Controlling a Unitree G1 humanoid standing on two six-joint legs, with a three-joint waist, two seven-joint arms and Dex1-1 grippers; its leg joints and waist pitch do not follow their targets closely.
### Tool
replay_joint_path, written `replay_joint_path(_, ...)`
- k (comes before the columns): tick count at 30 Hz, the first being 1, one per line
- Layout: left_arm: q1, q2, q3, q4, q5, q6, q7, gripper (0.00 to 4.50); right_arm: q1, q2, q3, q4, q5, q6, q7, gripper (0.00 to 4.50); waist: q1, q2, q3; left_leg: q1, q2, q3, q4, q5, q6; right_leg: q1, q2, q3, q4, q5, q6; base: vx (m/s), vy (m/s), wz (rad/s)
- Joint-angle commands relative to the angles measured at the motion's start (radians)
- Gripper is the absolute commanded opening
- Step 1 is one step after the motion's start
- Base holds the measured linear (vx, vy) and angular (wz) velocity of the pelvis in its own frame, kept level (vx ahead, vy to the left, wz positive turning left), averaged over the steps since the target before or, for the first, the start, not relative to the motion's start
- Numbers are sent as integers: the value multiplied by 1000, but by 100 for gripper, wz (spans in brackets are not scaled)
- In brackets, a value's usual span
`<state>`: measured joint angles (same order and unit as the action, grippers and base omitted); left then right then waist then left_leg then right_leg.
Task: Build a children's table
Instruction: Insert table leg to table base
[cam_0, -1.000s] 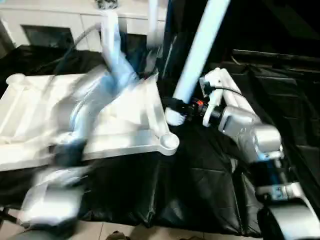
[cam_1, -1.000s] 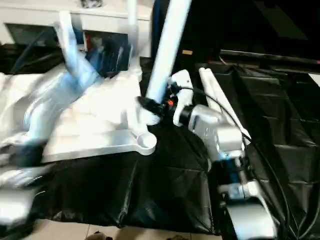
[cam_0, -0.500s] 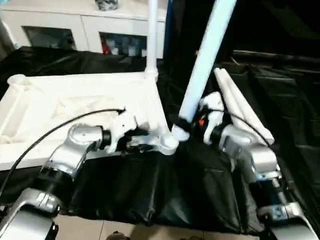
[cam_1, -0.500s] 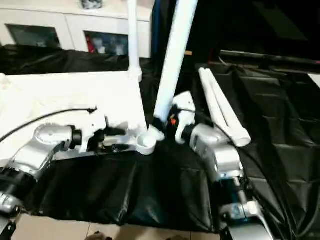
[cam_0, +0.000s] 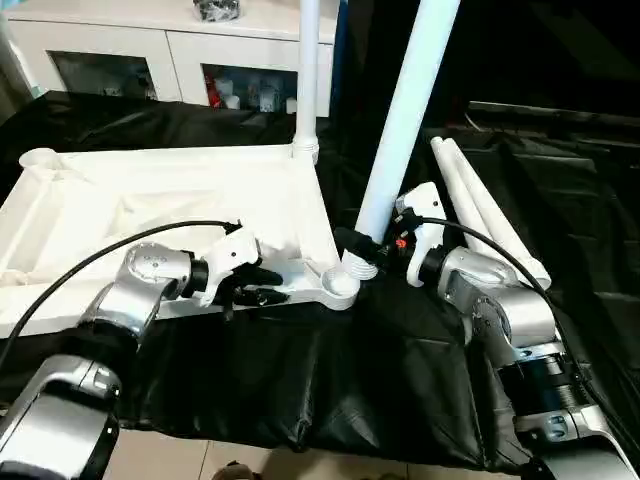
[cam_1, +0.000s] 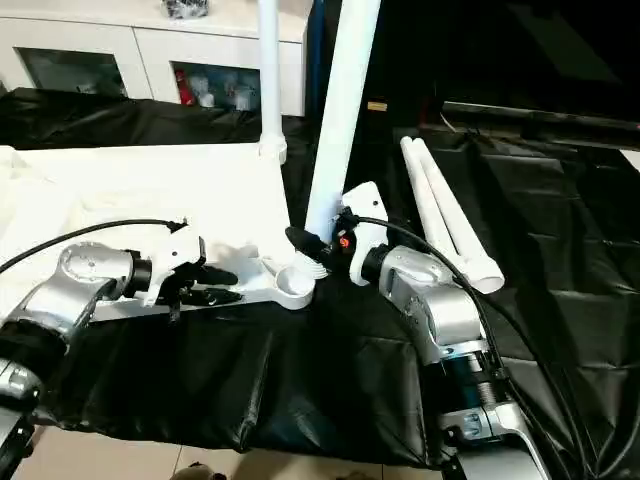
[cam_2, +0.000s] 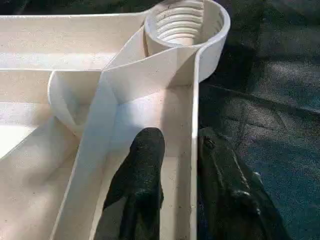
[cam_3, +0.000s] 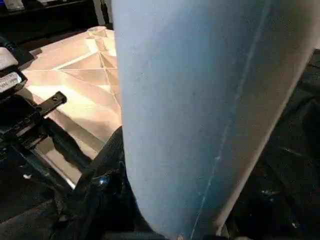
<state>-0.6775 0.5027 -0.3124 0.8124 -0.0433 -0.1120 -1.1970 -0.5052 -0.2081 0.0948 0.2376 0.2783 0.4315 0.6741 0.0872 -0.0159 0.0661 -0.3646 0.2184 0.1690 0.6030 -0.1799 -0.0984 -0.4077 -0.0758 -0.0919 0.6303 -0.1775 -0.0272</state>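
Note:
The white tabletop (cam_0: 150, 215) lies underside up on a black cloth. One white leg (cam_0: 307, 70) stands upright in its far right corner socket. My right gripper (cam_0: 368, 243) is shut on a second, tilted leg (cam_0: 405, 110). That leg's lower end is held in the air just beside the near right corner socket (cam_0: 340, 287). My left gripper (cam_0: 262, 285) is at the tabletop's near rim, just left of that threaded socket (cam_2: 182, 22). Its fingers (cam_2: 147, 160) straddle the rim wall (cam_2: 194, 125), one inside and one outside. A small gap shows beside the inner finger.
Two spare white legs (cam_0: 480, 215) lie side by side on the black cloth to the right of my right arm. A white glass-door cabinet (cam_0: 150, 55) stands behind the work. Light floor (cam_0: 250, 465) shows past the cloth's near edge.
My left arm swung down from over the tabletop to its near rim, and its fingers narrowed around the wall. My right gripper lowered the leg's foot toward the near right socket.

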Motion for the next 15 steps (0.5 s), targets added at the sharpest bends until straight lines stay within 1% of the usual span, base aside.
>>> replay_joint_path(1,-19,6,-2,36,20,-17,-11,95,-4,-2,-4,-22,10,7,7,191,-1,19,-81,13,8,1,-70,-209,-33,63,-64,58,-78,-197,-176,0,0,0)
replay_joint_path(3,-29,3,3,61,24,-25,-30,81,-11,0,1,-10,10,7,15,191,-1,20,-81,12,8,0,-71,-210,-33,63,-65,57,-81,-224,-167,0,0,0)
replay_joint_path(4,-29,3,3,61,24,-25,-30,81,-11,0,1,-10,10,7,15,191,-1,19,-80,12,9,-1,-72,-211,-34,63,-65,57,-80,-227,-166,0,0,0)
replay_joint_path(5,-31,2,4,67,26,-28,-32,65,-13,1,3,-4,9,5,17,191,-2,19,-81,14,9,0,-71,-214,-34,61,-66,57,-82,-232,-165,0,0,0)
replay_joint_path(7,-33,3,3,70,29,-27,-39,47,-17,2,8,2,9,4,24,191,-2,19,-80,13,10,0,-71,-212,-33,61,-66,57,-82,-235,-166,0,0,0)
replay_joint_path(9,-34,3,1,74,31,-22,-47,43,-23,5,12,15,6,0,27,191,-2,20,-80,14,11,-1,-72,-214,-33,59,-66,57,-82,-236,-170,0,0,0)
replay_joint_path(10,-35,3,1,76,32,-22,-50,34,-24,6,13,18,6,-1,28,191,-2,20,-79,15,11,-1,-72,-217,-33,59,-66,56,-83,-239,-170,0,0,0)
replay_joint_path(11,-36,3,2,74,30,-16,-57,21,-29,8,18,29,3,-4,32,191,-2,17,-80,15,11,-1,-72,-219,-33,60,-67,56,-82,-243,-170,0,0,0)
replay_joint_path(12,-35,3,3,70,27,-13,-63,10,-33,9,21,38,0,-7,36,191,-2,18,-80,14,11,-1,-72,-218,-32,60,-67,57,-82,-244,-171,0,0,0)
replay_joint_path(13,-34,-4,7,58,14,-6,-73,5,-38,10,24,50,-4,-12,40,191,-1,14,-80,14,12,0,-72,-214,-32,60,-68,56,-81,-242,-172,0,0,0)
replay_joint_path(14,-33,-10,10,49,5,-2,-81,5,-42,11,26,58,-6,-14,44,191,-1,14,-80,13,12,-1,-72,-209,-32,60,-68,57,-80,-238,-175,0,0,0)
replay_joint_path(15,-31,-16,11,36,-4,1,-89,2,-45,12,26,66,-8,-18,45,191,-1,14,-81,13,12,0,-72,-198,-29,60,-67,57,-78,-214,-181,0,0,0)
